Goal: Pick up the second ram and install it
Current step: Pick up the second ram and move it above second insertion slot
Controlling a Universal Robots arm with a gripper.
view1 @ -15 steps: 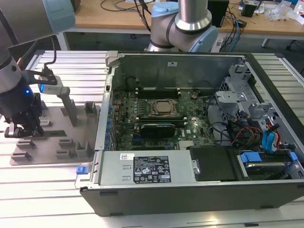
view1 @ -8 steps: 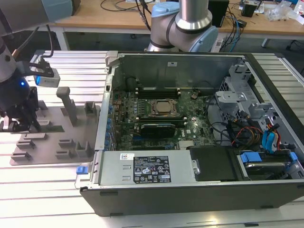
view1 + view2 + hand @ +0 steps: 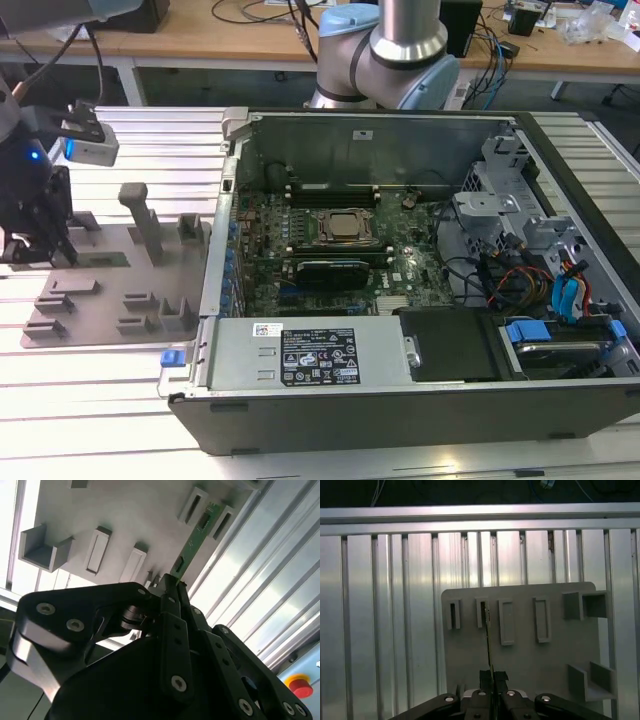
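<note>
While the gripper (image 3: 172, 582) hangs over the grey tray (image 3: 555, 665), its fingers are pinched tight on the second ram (image 3: 195, 540), which seems lifted just above a tray slot.

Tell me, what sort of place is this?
Probably a robotics lab doing computer assembly: a robot arm stands behind an opened computer case on a ribbed metal table, a grey tray of part holders beside it, and cable-strewn desks behind.

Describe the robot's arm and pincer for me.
The arm is a silvery tube with pale blue joint caps. Its pincer is matte black, built of flat linked bars dotted with silver screw heads; a small blue light glows near the wrist.
</note>
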